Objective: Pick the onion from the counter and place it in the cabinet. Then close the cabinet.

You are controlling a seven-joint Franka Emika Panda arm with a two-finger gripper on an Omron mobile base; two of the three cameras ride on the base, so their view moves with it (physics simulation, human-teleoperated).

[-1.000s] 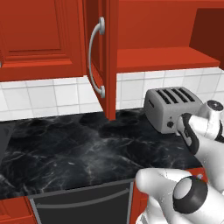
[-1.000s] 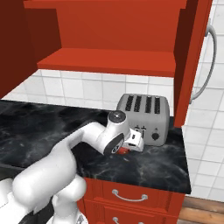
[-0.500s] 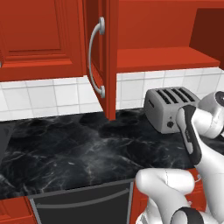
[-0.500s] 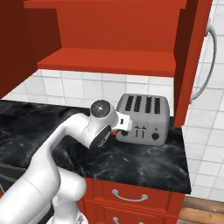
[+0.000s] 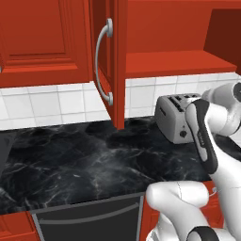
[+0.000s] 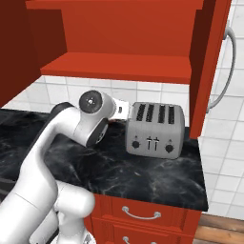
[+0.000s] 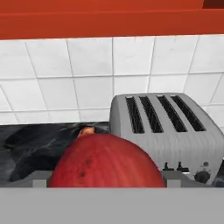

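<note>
In the hand view the dark red onion (image 7: 107,162) bulges up large between the fingertips of my gripper (image 7: 107,178), which is shut on it. It hangs above the black counter (image 7: 39,148), just left of the toaster (image 7: 162,127). From the right base view, my gripper (image 6: 122,111) is level with the toaster's top, its tips hidden behind the wrist. The red cabinet stands open above, with its shelf (image 6: 119,64) bare and its doors (image 5: 110,61) (image 6: 209,71) swung out.
The silver four-slot toaster (image 6: 155,128) (image 5: 176,117) stands on the counter (image 5: 84,160) against the white tiled wall. The left door's curved handle (image 5: 101,66) juts out over the counter. A closed red cabinet (image 5: 42,37) hangs further left. Drawers (image 6: 143,214) sit below.
The arm has lifted the onion off the counter to about the height of the toaster's top and drawn it back away from the wall, left of the toaster.
</note>
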